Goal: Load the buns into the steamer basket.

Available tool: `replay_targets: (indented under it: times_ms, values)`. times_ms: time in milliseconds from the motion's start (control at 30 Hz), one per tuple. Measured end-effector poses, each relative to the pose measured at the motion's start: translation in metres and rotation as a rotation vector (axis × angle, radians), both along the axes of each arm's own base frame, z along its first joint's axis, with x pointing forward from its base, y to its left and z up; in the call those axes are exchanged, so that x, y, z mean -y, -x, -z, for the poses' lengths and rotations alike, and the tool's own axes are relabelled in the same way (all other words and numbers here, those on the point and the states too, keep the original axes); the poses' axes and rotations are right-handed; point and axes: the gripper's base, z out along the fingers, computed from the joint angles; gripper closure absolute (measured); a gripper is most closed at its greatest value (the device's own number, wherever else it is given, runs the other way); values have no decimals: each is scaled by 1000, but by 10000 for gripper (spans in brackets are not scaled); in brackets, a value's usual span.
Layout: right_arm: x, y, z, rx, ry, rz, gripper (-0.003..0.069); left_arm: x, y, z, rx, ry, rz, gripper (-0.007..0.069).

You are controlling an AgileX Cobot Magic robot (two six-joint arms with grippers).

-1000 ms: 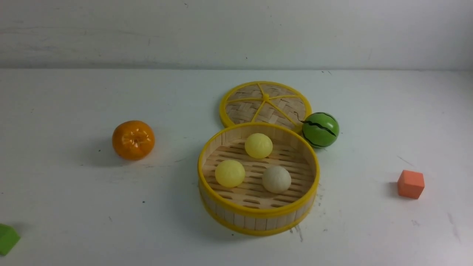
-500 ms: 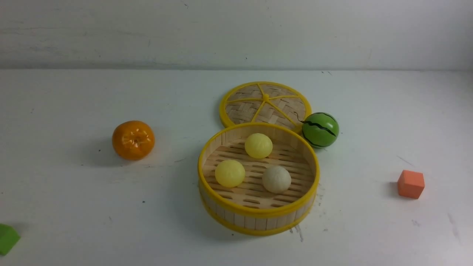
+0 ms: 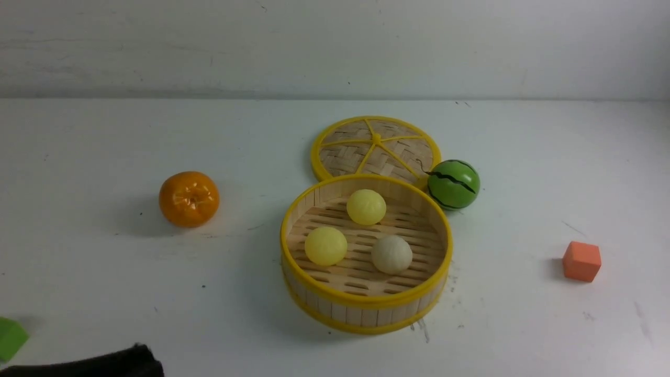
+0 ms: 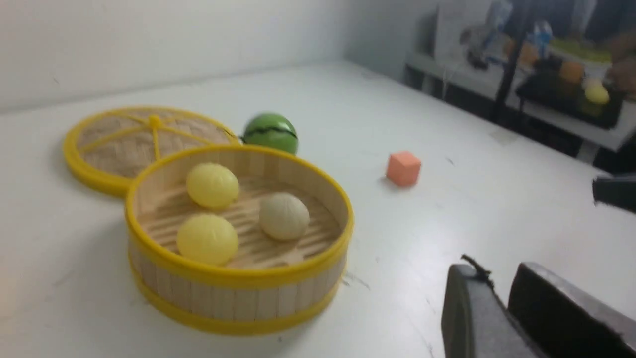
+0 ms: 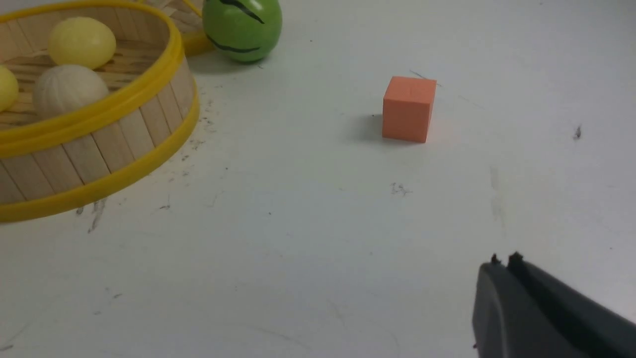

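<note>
1. Currently all three buns (image 3: pixel 366 207) (image 3: pixel 325 245) (image 3: pixel 391 254) lie inside the steamer basket (image 3: pixel 366 309) on the worktop (image 3: pixel 104 146).
2. Left claw (image 4: pixel 499 303): fingers slightly apart, empty, near the basket.
3. Right claw (image 5: pixel 504 278): closed, empty, well apart from the basket.

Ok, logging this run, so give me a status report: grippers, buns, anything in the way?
Left gripper partly open, right gripper shut, both empty. Three buns sit inside the steamer basket. Nothing in the way.

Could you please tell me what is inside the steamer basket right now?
The steamer basket holds three buns: two yellow, one cream. Its near wall hides some floor.
</note>
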Motion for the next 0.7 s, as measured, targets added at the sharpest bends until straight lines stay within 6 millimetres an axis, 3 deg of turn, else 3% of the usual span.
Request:
replay_targets:
  times_ms: [167, 300, 500, 700]
  values:
    - [0, 0, 0, 0, 0, 0, 664, -23, 5, 14, 25, 65, -218, 624]
    - [0, 0, 0, 0, 0, 0, 661, -38, 4, 58, -52, 112, -466, 638]
    - [0, 0, 0, 0, 0, 0, 657, -40, 4, 97, -286, 26, -532, 638]
    - [0, 0, 0, 0, 0, 0, 651, -40, 6, 103, -350, 10, -533, 638]
